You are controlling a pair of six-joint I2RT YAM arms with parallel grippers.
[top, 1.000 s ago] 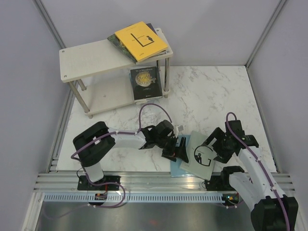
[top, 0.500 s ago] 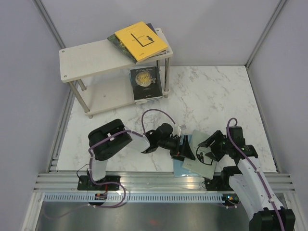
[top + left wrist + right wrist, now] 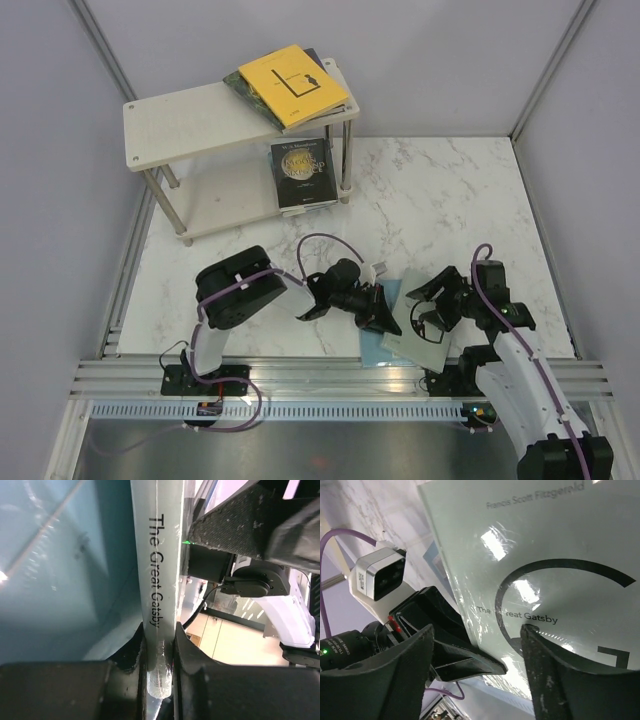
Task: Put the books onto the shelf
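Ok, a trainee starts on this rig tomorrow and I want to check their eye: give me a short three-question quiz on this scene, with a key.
1. True or false: the yellow book lies on the top board of the shelf.
2. What does the left end effector grip? A the yellow book; B the pale Great Gatsby book, at its spine; C nothing.
3. Fill in: the dark book with gold lettering rests on the shelf's ____ board.
Key: 1 true; 2 B; 3 lower.
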